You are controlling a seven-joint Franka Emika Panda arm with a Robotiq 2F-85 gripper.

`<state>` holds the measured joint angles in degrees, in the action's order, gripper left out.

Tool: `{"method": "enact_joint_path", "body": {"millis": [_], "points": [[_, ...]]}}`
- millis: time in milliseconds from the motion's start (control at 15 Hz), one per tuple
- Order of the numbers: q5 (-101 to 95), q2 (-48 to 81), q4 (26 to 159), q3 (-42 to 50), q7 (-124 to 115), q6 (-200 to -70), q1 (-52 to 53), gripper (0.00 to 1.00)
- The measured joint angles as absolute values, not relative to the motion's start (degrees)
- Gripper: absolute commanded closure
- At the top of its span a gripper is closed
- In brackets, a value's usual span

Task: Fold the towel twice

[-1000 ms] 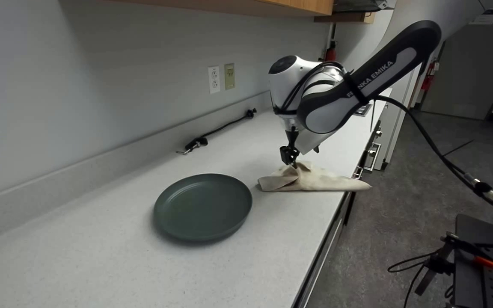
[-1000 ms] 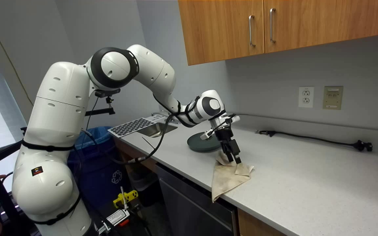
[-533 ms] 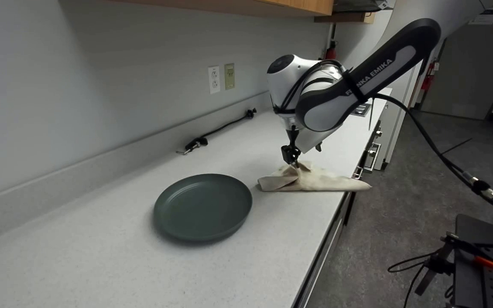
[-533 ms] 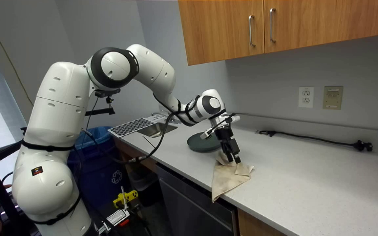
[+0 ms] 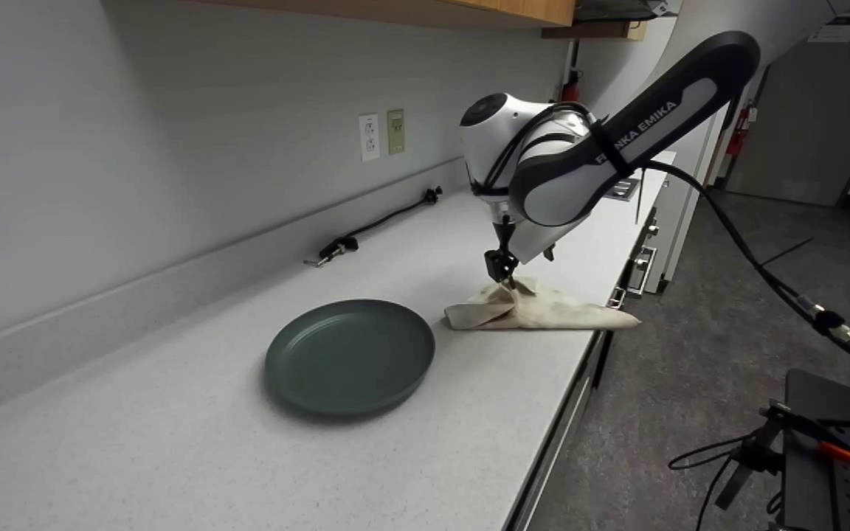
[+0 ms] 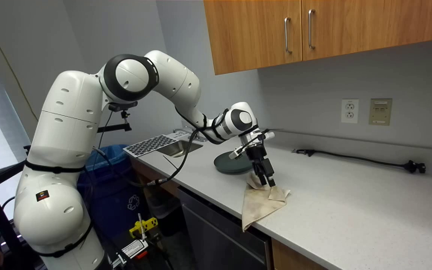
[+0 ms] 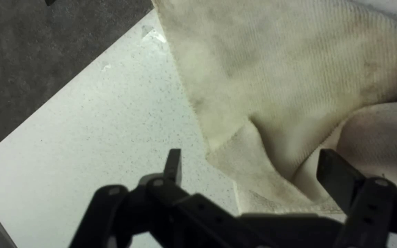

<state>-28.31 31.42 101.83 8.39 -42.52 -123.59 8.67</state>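
Gripper [image 7: 252, 159]: is standing with jaws wide, holding nothing;
Turned-up flap [image 7: 246, 151]: is showing between the jaws; pinching it low is probably serving best;
Cream-beige towel [image 6: 259, 206]: is lying rumpled on the countertop [image 6: 351, 217], one corner overhanging.

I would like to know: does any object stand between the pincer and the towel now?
Nothing visible stands between the open pincer and the towel. In the wrist view, part of the towel shows between the spread jaws. The dark green plate lies to one side, apart from the towel.
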Motion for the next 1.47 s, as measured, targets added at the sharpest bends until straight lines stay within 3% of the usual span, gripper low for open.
{"method": "enact_joint_path", "body": {"millis": [1467], "points": [[-29.72,31.44,101.93,8.83,-43.25,-123.44,8.67,0.0]]}}
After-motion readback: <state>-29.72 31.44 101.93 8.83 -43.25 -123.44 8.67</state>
